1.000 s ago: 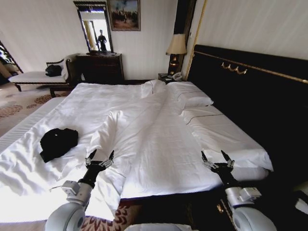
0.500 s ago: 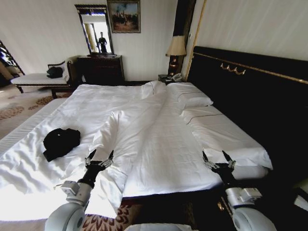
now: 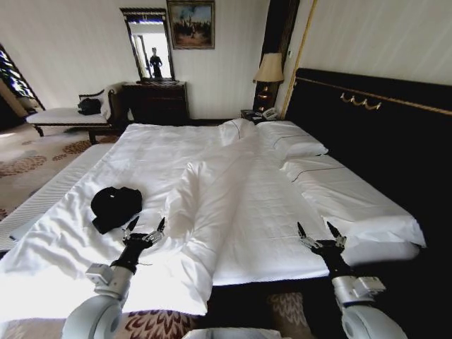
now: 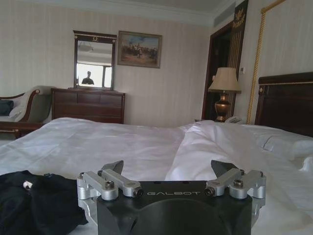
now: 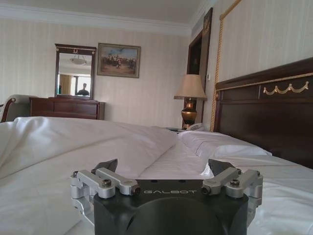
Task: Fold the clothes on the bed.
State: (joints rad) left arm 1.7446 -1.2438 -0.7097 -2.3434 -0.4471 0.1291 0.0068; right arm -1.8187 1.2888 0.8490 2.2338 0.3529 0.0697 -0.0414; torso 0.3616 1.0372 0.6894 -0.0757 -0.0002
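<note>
Reading "GALBOT" on both my wrists. Left gripper (image 3: 145,230) spread, empty; black garment (image 3: 115,207) bunched on white bed (image 3: 233,212), just ahead-left, lettering hidden. Right gripper (image 3: 319,234) spread, over bed edge.

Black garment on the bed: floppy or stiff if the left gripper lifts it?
Probably floppy: the black garment lies crumpled in a soft heap. Likely light, as it barely dents the white duvet. It may drape and unfurl when the left gripper pinches one spot.

Black clothes (image 3: 115,207) lie bunched on the bed (image 3: 233,205) near the left hand (image 3: 144,227).
</note>
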